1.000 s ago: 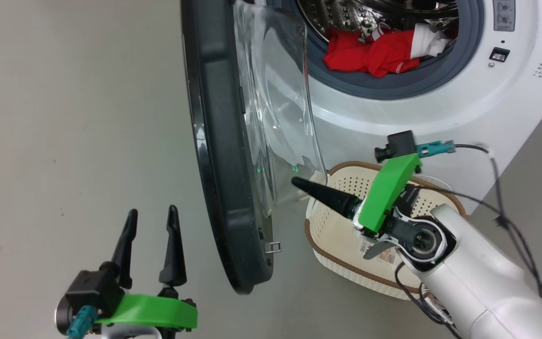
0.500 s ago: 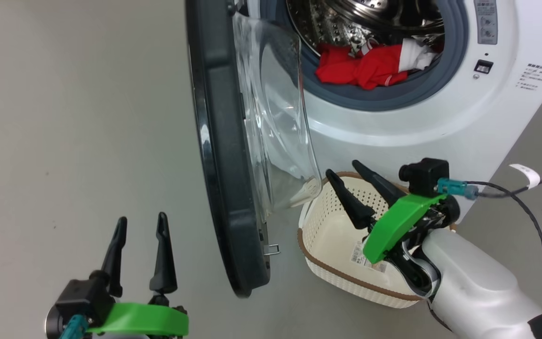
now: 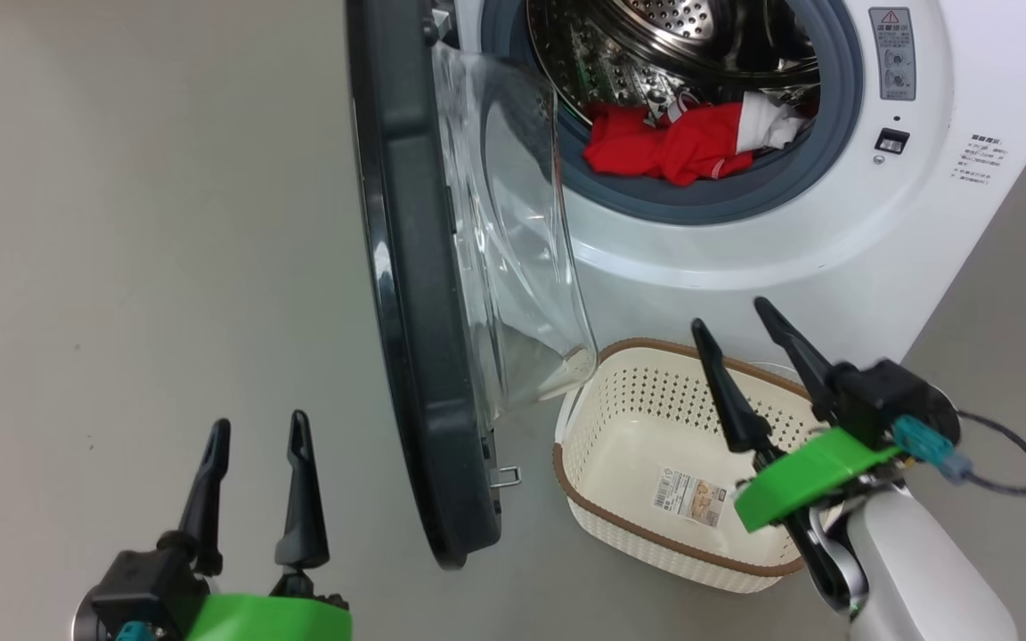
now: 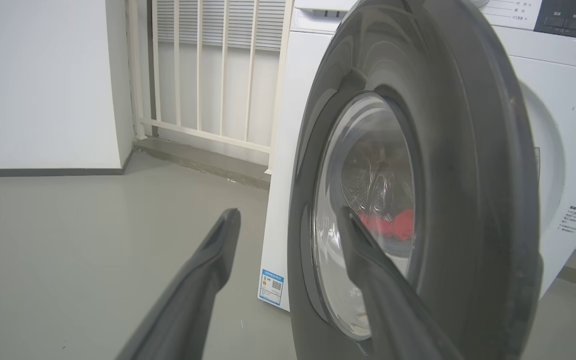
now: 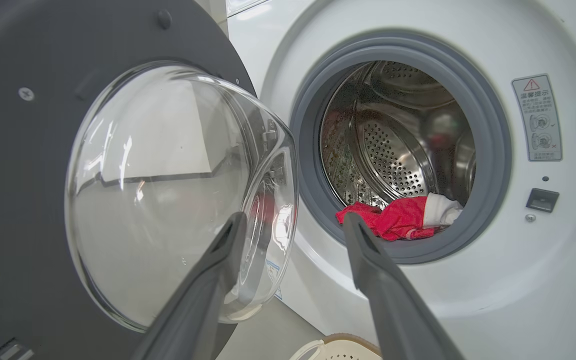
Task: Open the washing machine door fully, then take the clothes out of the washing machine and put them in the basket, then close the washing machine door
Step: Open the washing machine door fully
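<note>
My right pincer [image 3: 728, 316], spread apart, hovers seemingly above the basket [image 3: 566, 463]; the red clothes [image 3: 673, 147] lie ahead, inside the drum [image 3: 691, 27].

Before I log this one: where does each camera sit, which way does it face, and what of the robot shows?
Head view: up high, looking down at the washing machine door, the basket and the floor; left pincer lower left, right pincer with pale forearm lower right, both open.
Left wrist view: low, facing the door's outer side; its own fingers rise from the bottom.
Right wrist view: low, facing the open washing machine; its own fingers point toward it.
Shared: both wrist views see the door and the red clothes.
</note>
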Controlling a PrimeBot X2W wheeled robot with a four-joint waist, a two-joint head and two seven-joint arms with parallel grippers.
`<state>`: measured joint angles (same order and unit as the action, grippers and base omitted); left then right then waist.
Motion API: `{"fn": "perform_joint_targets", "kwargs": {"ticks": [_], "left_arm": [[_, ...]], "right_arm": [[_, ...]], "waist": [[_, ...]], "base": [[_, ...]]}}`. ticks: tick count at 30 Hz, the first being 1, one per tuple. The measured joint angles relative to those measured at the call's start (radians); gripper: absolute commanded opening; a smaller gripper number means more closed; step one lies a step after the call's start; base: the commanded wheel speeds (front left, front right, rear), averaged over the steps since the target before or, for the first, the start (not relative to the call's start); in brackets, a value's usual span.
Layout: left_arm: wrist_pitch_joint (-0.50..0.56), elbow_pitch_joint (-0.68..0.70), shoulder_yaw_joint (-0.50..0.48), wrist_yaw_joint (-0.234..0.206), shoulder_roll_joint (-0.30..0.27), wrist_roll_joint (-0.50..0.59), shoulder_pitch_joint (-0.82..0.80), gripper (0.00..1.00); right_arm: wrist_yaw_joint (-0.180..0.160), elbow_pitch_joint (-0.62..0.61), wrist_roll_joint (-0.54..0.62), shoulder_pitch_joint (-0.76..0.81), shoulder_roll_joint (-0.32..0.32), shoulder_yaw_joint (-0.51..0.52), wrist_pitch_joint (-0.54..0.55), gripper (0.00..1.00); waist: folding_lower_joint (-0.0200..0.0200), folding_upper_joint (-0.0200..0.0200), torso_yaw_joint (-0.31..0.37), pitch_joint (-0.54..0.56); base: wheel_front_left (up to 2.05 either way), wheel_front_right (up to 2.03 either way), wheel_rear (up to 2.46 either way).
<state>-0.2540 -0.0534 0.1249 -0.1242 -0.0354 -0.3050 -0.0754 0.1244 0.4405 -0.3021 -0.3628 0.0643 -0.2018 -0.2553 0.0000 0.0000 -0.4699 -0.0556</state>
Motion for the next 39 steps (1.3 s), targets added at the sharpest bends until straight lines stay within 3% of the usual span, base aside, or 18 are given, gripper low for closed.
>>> {"fn": "perform_joint_targets", "kwargs": {"ticks": [12, 33, 34, 35, 37, 39], "left_arm": [[0.0, 0.036, -0.006, -0.012, -0.001, 0.025, 0.036, 1.0], [0.0, 0.011, 0.004, -0.026, -0.001, 0.031, 0.051, 1.0], [0.0, 0.01, 0.005, -0.026, -0.001, 0.031, 0.051, 0.94], [0.0, 0.008, 0.006, -0.026, -0.001, 0.031, 0.051, 0.47], [0.0, 0.006, 0.006, -0.025, -0.001, 0.03, 0.051, 0.0], [0.0, 0.006, 0.006, -0.023, -0.001, 0.03, 0.049, 0.0]], "right_arm": [[0.0, -0.212, 0.048, 0.159, -0.008, 0.056, 0.0, 1.0], [0.0, -0.233, 0.063, 0.217, -0.01, 0.061, 0.0, 1.0], [0.0, -0.233, 0.063, 0.217, -0.01, 0.061, 0.0, 1.0], [0.0, -0.233, 0.063, 0.217, -0.01, 0.061, 0.0, 1.0], [0.0, -0.233, 0.063, 0.217, -0.01, 0.062, 0.0, 1.0], [0.0, -0.233, 0.063, 0.217, -0.01, 0.062, 0.0, 1.0]], "waist": [[0.0, 0.0, 0.007, 0.002], [0.0, 0.0, 0.013, -0.01], [0.0, 0.0, 0.013, -0.011], [0.0, 0.0, 0.013, -0.011], [0.0, 0.0001, 0.014, -0.011], [0.0, 0.0, 0.015, -0.01]], "base": [[0.0, 0.0, 0.0], [0.0, 0.0, 0.0], [0.0, 0.0, 0.0], [0.0, 0.0, 0.0], [0.0, 0.0, 0.0], [0.0, 0.0, 0.0]]}}
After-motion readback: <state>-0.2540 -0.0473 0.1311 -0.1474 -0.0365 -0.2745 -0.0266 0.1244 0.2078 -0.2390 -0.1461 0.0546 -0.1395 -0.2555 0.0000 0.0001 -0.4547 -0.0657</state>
